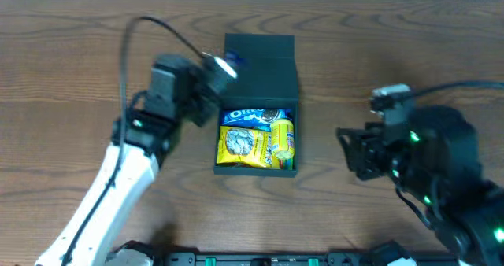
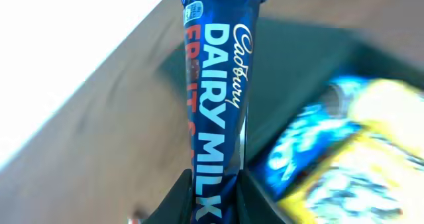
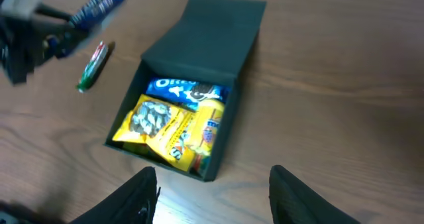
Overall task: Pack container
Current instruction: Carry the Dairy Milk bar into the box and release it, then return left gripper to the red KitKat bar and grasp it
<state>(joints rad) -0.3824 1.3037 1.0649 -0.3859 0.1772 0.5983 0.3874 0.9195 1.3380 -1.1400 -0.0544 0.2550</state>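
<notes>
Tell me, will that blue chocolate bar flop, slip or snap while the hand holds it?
Probably stiff: the chocolate bar juts straight out of the left hand without drooping. Its glossy wrapper looks slippery, so a loose grip might let it slide. Held by one end, it could snap if knocked.
</notes>
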